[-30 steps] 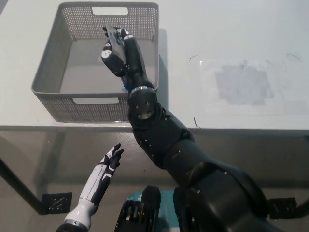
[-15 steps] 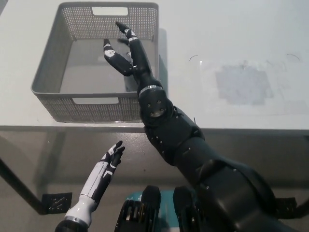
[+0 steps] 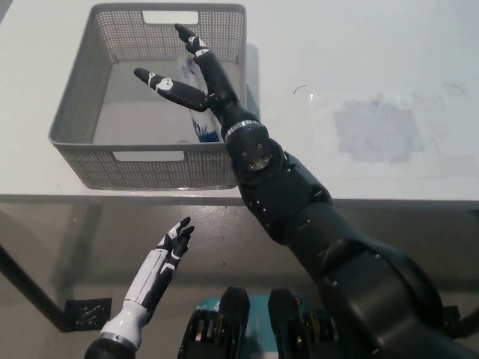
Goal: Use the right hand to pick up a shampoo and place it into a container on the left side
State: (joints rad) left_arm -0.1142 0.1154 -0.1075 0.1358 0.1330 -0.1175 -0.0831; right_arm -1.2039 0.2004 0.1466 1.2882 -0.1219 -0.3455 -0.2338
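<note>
My right hand [image 3: 196,78] is over the basket [image 3: 81,105], reaching in across its right wall from the near right, and its fingers [image 3: 166,83] are spread wide with nothing between them: one finger points left over the basket floor, the others point up toward the far wall. The shampoo [image 3: 200,126] lies inside the basket, down on the floor against the right wall, just under my wrist; I see a pale bottle with a blue patch near its near end, and my forearm hides part of it, so I cannot tell exactly how it lies. I am not touching it with my fingers. The basket is a grey, perforated one with a handle slot in its near wall and another in its far wall, and it sits on the left part of the white table [image 3: 352,52], close to the near edge. To the right, well apart from the basket, a dull grey smudge [image 3: 372,132] marks the tabletop. My left hand [image 3: 172,250] rests low at the lower left, below the table edge, fingers held straight and apart, grasping nothing.
</note>
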